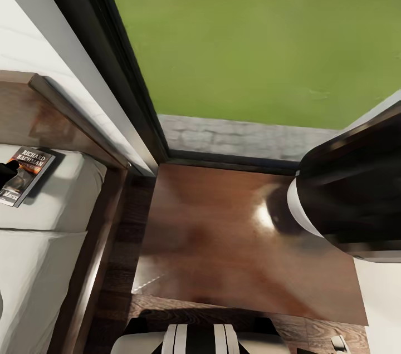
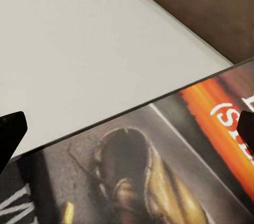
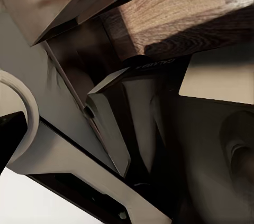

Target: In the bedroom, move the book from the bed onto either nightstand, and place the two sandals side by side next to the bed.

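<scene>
Bedroom corner by the tall window (image 1: 234, 42); bed (image 1: 39, 242) at left, nightstand (image 1: 239, 237) centre.

From my remote seat I noted, left to right: the book (image 1: 27, 175) lay flat on the pale mattress near the headboard (image 1: 61, 120), with the left gripper (image 1: 5, 171) hovering over its left side. Through the left wrist camera the left gripper (image 2: 127, 131) hung close over the book (image 2: 159, 171), fingers (image 2: 10, 134) spread wide at either side of the cover, holding nothing. Glossy nightstand top held a black-shaded lamp beside the bed. Right arm (image 1: 351, 192) hung low by the robot's body; whether those fingers were apart or closed, I could not tell.
</scene>
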You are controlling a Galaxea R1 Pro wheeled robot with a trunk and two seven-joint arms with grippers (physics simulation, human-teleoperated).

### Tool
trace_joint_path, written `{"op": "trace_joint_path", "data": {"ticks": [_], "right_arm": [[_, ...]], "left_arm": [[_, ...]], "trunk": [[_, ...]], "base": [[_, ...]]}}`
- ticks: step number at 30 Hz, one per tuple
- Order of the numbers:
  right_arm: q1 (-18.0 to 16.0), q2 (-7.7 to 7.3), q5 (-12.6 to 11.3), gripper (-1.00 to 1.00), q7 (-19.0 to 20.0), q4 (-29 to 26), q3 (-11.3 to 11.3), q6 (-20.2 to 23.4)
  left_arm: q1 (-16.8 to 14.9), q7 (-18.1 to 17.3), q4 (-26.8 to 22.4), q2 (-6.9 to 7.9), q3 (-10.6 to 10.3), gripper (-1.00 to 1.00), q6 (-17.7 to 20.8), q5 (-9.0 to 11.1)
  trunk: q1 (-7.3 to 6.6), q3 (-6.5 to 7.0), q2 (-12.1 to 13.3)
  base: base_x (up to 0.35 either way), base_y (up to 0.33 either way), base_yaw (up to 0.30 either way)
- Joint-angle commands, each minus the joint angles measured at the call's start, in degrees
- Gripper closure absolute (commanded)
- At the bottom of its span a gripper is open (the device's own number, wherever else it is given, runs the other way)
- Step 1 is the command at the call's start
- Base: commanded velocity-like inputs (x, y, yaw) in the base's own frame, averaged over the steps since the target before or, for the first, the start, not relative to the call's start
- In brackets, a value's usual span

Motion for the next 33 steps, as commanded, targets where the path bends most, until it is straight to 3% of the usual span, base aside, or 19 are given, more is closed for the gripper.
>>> {"op": "trace_joint_path", "data": {"ticks": [1, 23, 33], "right_arm": [[-0.01, -0.01, -0.44, -1.0, 0.18, 0.01, 0.31, 0.6], [-0.01, -0.01, -0.44, -1.0, 0.2, 0.01, 0.28, 0.52], [-0.01, -0.02, -0.44, -1.0, 3.92, 0.01, 0.28, 0.39]], "left_arm": [[0.02, 0.36, 0.73, 0.0, -0.04, -1.0, 0.28, 0.73], [0.02, 0.36, 0.73, -0.01, -0.04, -1.0, 0.27, 0.72], [0.02, 0.37, 0.73, -0.01, -0.04, -1.0, 0.34, 0.71]], "trunk": [[0.0, -0.03, -0.01], [0.0, -0.03, -0.01], [0.0, -0.03, -0.01]], "base": [[0.0, 0.0, 0.0], [0.0, 0.0, 0.0], [0.0, 0.0, -0.073]]}}
